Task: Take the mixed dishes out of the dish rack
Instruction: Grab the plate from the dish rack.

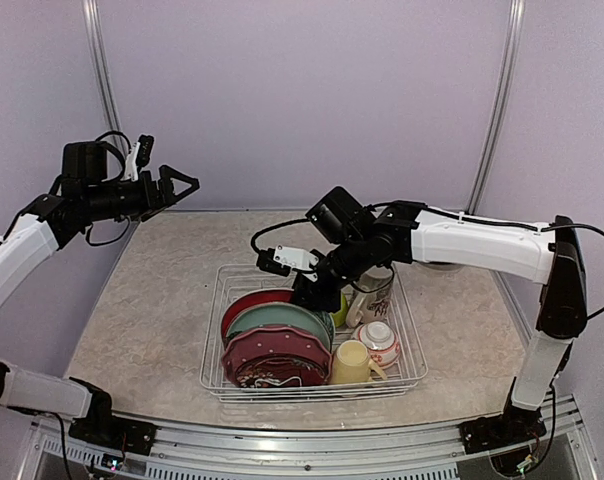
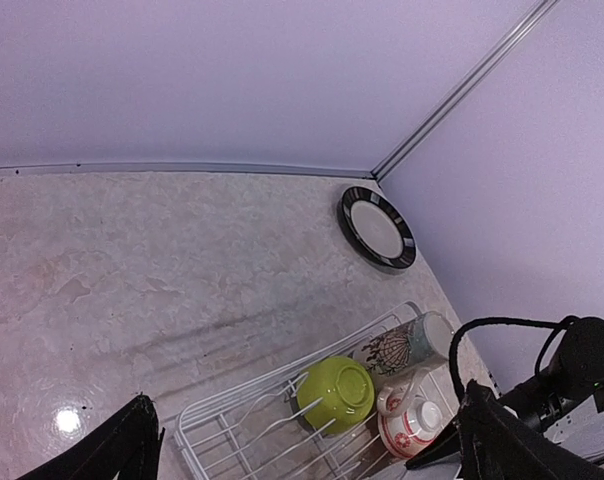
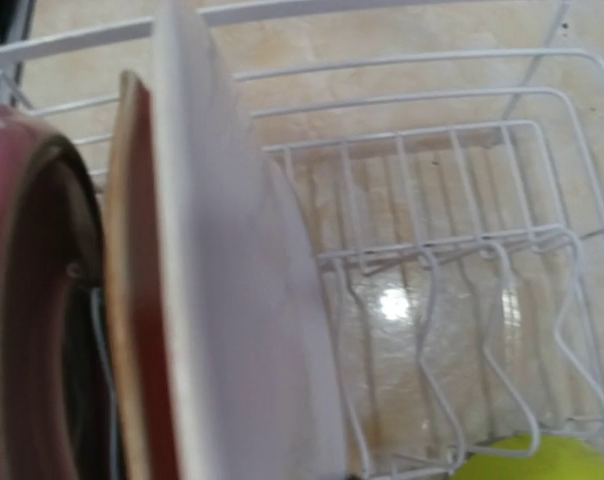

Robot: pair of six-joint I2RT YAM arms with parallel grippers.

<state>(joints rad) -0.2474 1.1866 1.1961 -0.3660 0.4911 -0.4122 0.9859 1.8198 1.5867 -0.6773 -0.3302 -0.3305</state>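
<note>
The white wire dish rack (image 1: pixel 220 330) holds three upright plates: a red one (image 1: pixel 250 302) at the back, a teal-green one (image 1: pixel 282 320) and a dark red patterned one (image 1: pixel 272 358). Beside them are a pale yellow mug (image 1: pixel 350 362), a small white-and-red bowl (image 1: pixel 380 342), a tall cream printed mug (image 1: pixel 375 292) and a lime-green bowl (image 2: pixel 337 392). My right gripper (image 1: pixel 317 290) reaches down onto the rear plate's rim. That plate's pale back (image 3: pixel 232 300) fills the right wrist view, and the fingers are hidden. My left gripper (image 1: pixel 182 185) hangs open and empty, high at the left.
A black-rimmed plate (image 2: pixel 377 228) lies flat on the table near the far right corner. The rack's bare tines (image 3: pixel 432 300) stand behind the rear plate. Lilac walls close in the back and both sides.
</note>
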